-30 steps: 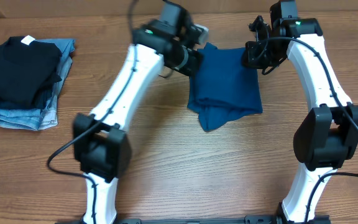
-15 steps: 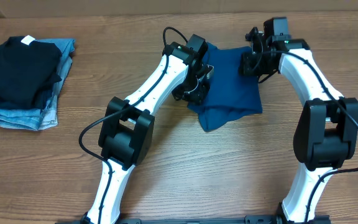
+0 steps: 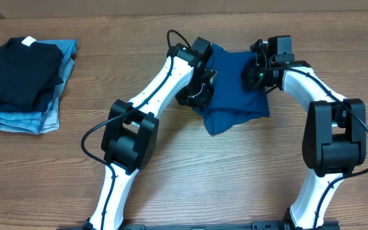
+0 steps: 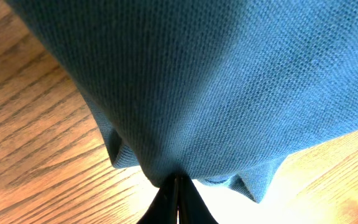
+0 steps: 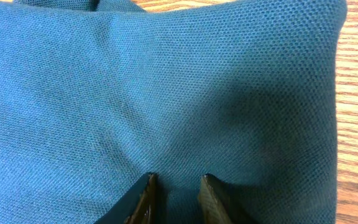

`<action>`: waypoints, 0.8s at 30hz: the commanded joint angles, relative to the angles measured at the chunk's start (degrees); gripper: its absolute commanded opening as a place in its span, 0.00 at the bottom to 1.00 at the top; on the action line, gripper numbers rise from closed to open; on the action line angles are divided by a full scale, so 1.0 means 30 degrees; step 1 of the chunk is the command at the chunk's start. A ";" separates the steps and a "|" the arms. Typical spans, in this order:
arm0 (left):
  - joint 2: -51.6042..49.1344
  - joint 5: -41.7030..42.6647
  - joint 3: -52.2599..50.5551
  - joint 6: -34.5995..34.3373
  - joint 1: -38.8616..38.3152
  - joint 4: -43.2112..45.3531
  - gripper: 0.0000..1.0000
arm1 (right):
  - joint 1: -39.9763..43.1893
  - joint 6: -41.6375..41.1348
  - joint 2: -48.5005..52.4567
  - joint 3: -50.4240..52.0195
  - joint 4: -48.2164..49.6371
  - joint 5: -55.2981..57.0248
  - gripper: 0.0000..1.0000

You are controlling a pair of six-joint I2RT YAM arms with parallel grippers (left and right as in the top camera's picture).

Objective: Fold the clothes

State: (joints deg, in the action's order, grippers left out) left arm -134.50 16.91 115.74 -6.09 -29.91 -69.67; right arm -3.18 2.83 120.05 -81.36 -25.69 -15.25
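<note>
**Shirt nearly folded, one corner untidy**

At the far left of the table (image 3: 171, 185) we see a black garment (image 3: 19, 71) folded on top of jeans (image 3: 24, 118). Both lie well apart from the work, and neither arm is near them.

Moving right, our left gripper (image 3: 199, 91) sits at the left edge of the shirt (image 3: 235, 80). In the left wrist view the jaws are shut tight on nothing at the edge of the shirt (image 4: 229, 81), and the cloth puckers where it meets the left gripper (image 4: 178, 190).

The shirt lies at the middle of the table's far side, between the two grippers. It is already gathered into a compact, roughly square packet. We judge the main folds done. What looks unfinished is the near-left corner, which pokes out past the packet in a rumpled point, so the edges are not square.

At the right, our right gripper (image 3: 259, 71) is over the shirt's upper right part. In the right wrist view the shirt (image 5: 166, 87) lies smooth and flat, and the right gripper (image 5: 174, 194) has its jaws slightly parted with nothing pinched between them.

We reckon tucking or smoothing that corner and moving the grippers away are what remain.
</note>
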 commanded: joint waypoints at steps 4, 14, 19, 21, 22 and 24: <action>0.0532 0.0124 0.3373 -0.0401 -0.0029 -0.1042 0.04 | -0.0022 -0.0051 -0.0328 -0.1960 -0.1967 0.0168 0.34; 0.0291 -0.4167 0.6105 -0.0415 0.0146 0.2455 0.05 | -0.0029 -0.0029 -0.1661 -0.6127 -0.8728 -0.2608 0.35; -0.0947 -0.4845 0.5195 -0.0408 0.0153 0.5136 0.04 | -0.0160 0.0117 -0.1632 -0.5683 -1.1540 -0.2652 0.04; -0.1872 -0.4845 0.5195 -0.0408 0.0219 0.6207 0.04 | -0.0270 0.0189 -0.1603 -0.5348 -1.2152 -0.2667 0.04; -0.2295 -0.4838 0.5195 -0.0408 0.0270 0.6615 0.04 | -0.0328 0.0189 -0.1603 -0.5166 -1.2305 -0.2659 0.04; -0.3169 -0.4772 0.5195 -0.0415 0.0372 0.7257 0.04 | -0.0474 0.0189 -0.1603 -0.4554 -1.2138 -0.2659 0.04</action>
State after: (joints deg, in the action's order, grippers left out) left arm -138.54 3.92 132.55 -6.50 -29.58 -49.89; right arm -3.70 3.01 116.62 -97.25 -62.46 -22.35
